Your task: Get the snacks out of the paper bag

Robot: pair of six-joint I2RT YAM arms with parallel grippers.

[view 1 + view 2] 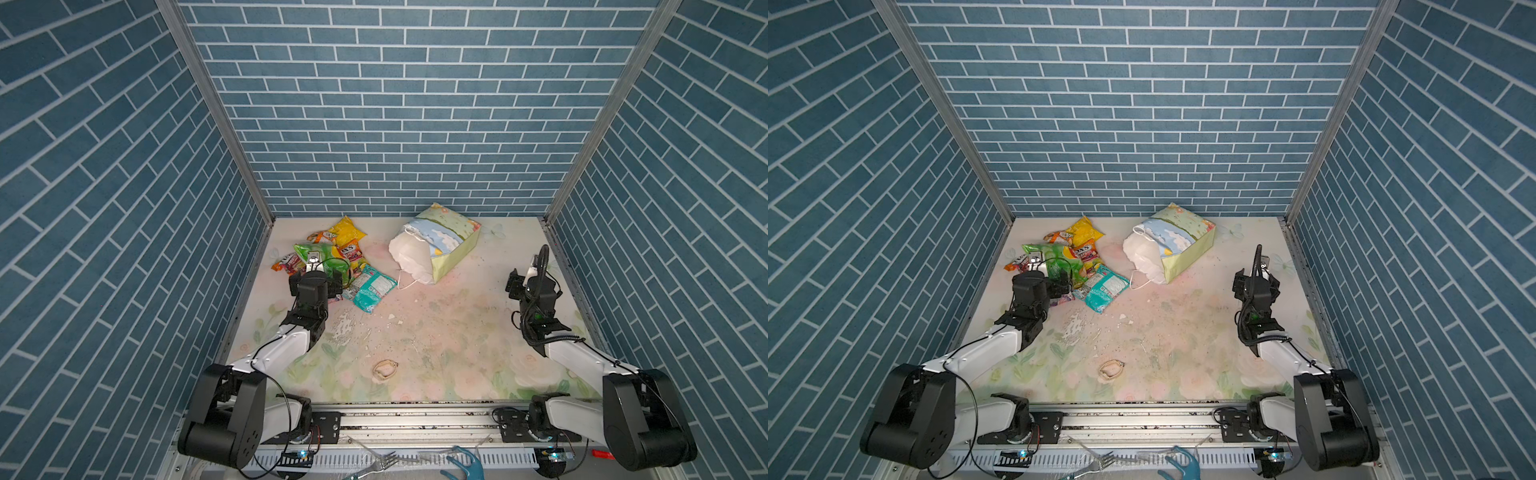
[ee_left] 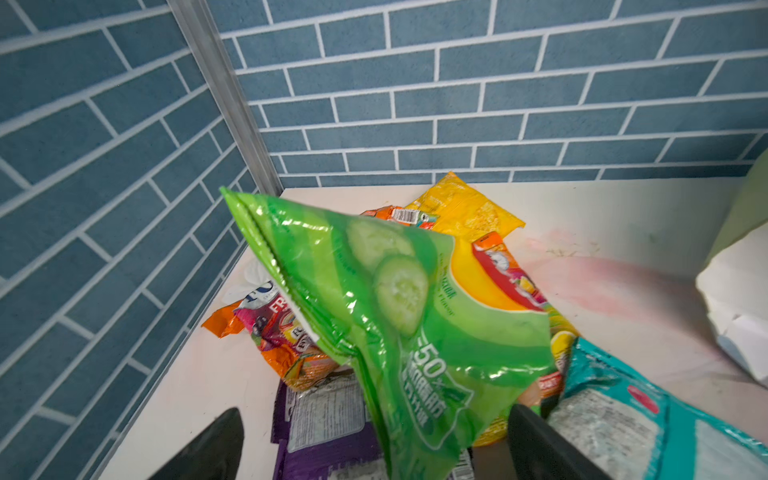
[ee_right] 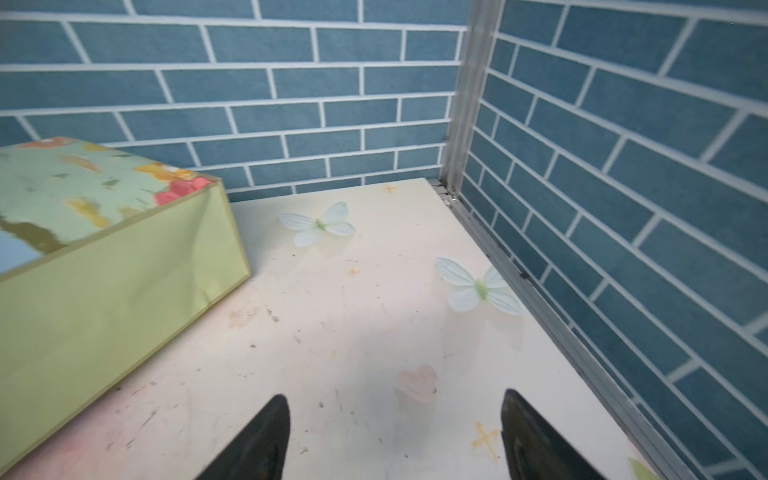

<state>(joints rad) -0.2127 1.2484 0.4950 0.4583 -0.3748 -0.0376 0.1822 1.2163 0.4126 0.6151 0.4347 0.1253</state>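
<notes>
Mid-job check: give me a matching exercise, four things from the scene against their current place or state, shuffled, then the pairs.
1 green cucumber bag
2 yellow packet
3 paper bag
4 right gripper

A lying on its side
B jaws open above bare table
C atop the snack pile
D far end of the pile, nearest the back wall

Pairs: 1-C, 2-D, 3-A, 4-B

I see a robot test booth, not a home: brick-pattern wall panels (image 1: 374, 124) held in aluminium posts (image 1: 218, 112), a flower-printed table (image 1: 457, 332) and a metal mounting rail (image 1: 415, 417) in front.
</notes>
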